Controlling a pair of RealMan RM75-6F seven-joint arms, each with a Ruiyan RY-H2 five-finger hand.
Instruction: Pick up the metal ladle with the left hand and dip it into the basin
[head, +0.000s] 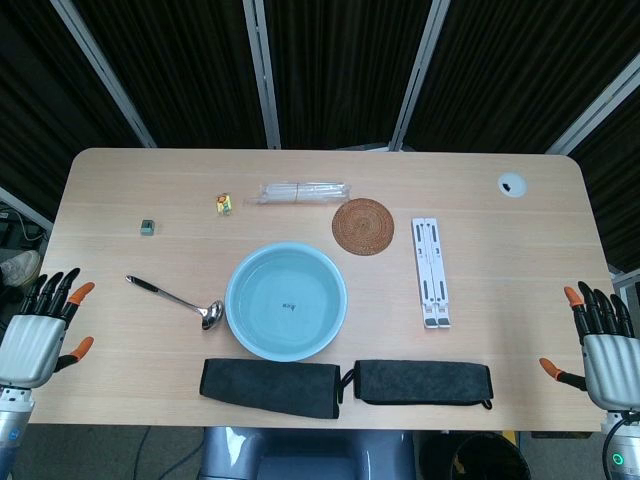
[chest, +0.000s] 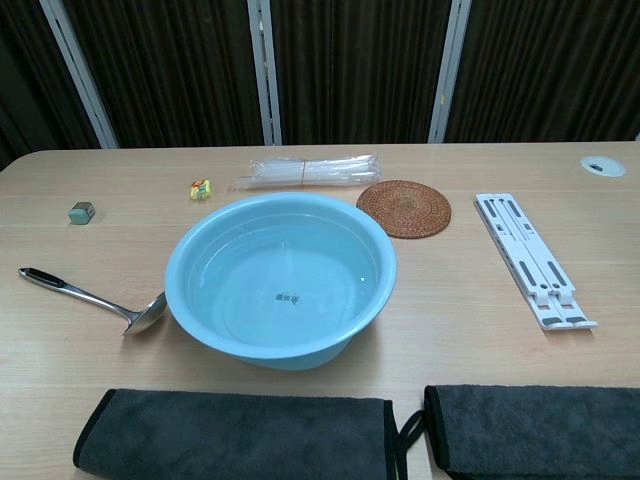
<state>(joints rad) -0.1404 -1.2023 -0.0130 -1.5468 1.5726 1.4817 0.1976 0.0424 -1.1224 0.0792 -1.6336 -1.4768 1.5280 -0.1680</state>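
The metal ladle (head: 172, 299) lies flat on the table left of the basin, its dark handle end pointing far left and its bowl (chest: 148, 313) close to the basin's wall. The light blue basin (head: 243, 271) sits at the table's middle; its rim (chest: 180, 262) shows in the chest view. My left hand (head: 42, 326) hovers at the table's left edge, fingers apart and holding nothing, well left of the ladle's handle. My right hand (head: 600, 338) is at the right edge, fingers apart and holding nothing. Neither hand appears in the chest view.
Two dark folded cloths (head: 270, 386) (head: 423, 382) lie along the front edge. A round woven coaster (head: 363, 226), a white folding stand (head: 432, 272), a clear plastic bundle (head: 300, 191), a small yellow packet (head: 224, 203) and a small green block (head: 148, 227) lie behind.
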